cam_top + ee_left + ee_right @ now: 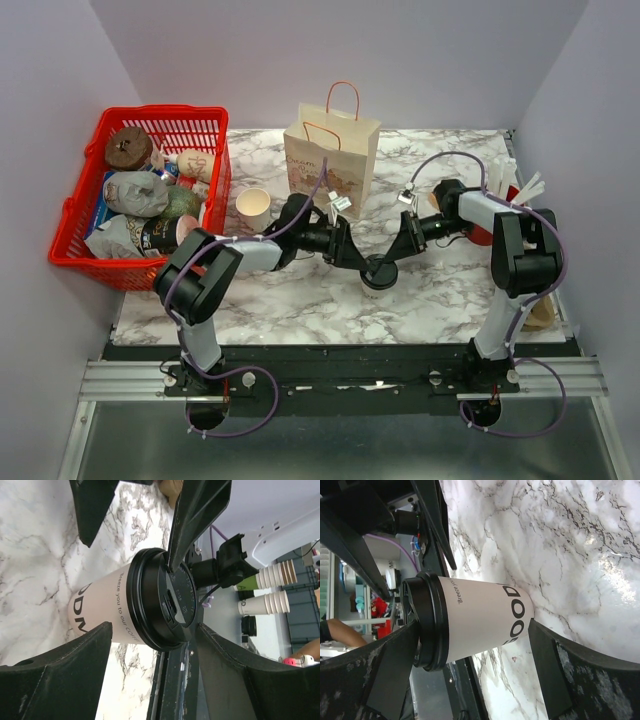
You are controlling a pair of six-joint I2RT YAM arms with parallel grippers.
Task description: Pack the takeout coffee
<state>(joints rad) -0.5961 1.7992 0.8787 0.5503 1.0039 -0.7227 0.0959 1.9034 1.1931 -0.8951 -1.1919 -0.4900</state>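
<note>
The takeout coffee [378, 270], a whitish paper cup with a black lid, stands upright on the marble table in front of the paper bag [330, 160]. My left gripper [352, 258] is open just left of the cup. In the left wrist view its fingers straddle the cup [112, 605], and one tip is close to the cup's side. My right gripper [400, 250] is open on the cup's right. One right finger [195, 520] rests on the lid, and the other hangs near the table, apart from the cup. In the right wrist view the cup [480, 615] lies between the fingers.
A red basket [165, 112] full of packets and cups stands at the back left. A tan paper cup [254, 208] stands left of the bag. A red holder [482, 236] with white stirrers [515, 185] is at the right.
</note>
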